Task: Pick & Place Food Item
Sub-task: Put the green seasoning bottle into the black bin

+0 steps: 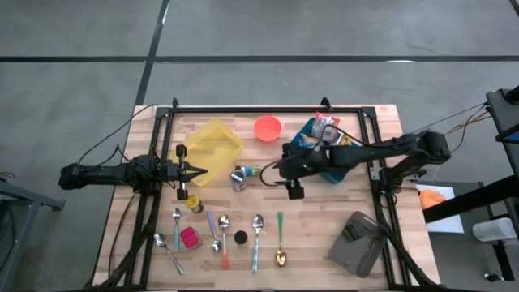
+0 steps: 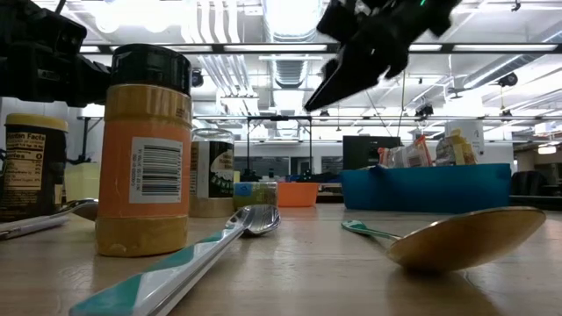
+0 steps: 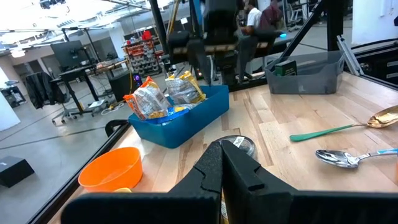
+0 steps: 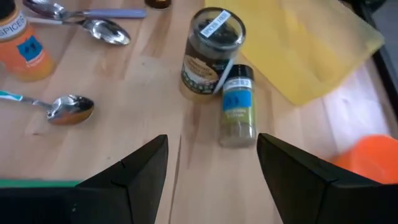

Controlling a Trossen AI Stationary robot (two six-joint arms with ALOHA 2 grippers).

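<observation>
A dark-lidded glass jar stands mid-table. A small spice bottle with a blue-green label lies on its side, its cap end against the jar. My right gripper hovers open above the table just right of them, slanting down toward the bottle and touching nothing. Behind it, a blue bin holds snack packets. An orange bowl and a yellow tray sit at the back. My left gripper waits shut and level at the left.
An orange spice jar stands near the front left. Several spoons and a pink item lie along the near edge. A grey bin sits at the front right. Bare wood lies between the jar and the spoons.
</observation>
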